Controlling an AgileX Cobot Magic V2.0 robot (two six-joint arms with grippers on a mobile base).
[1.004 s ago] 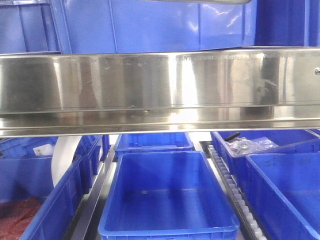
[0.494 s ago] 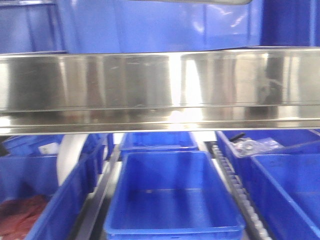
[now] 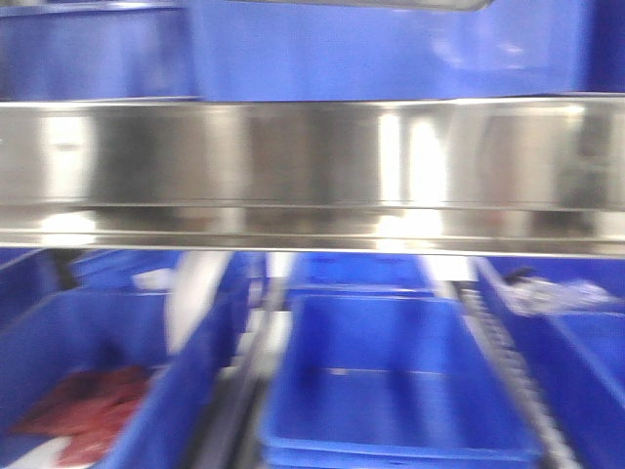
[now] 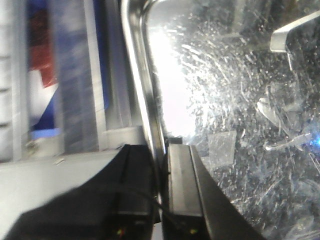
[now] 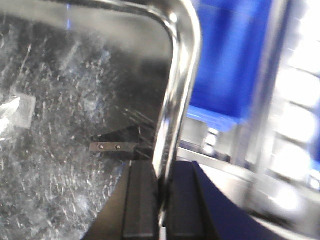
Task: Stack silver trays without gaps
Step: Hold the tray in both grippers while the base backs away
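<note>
Fingers of the left gripper are pressed together on the rim of the silver tray, one finger outside the wall and one inside over the scratched, shiny floor. Over to the right gripper: same story, pinching the rim just below a rounded corner, one finger on each side of the steel. An edge grip from both arms looks like a way to carry the pan level and keep its floor clear, which should help it drop flush into another. Outward now, and the front view is smeared with blur. A steel shelf rail runs right across it. Below it sit blue bins: the centre bin looks bare, while the left bin holds something red. No second tray shows in any view, so where the stack will be built cannot be told.
</note>
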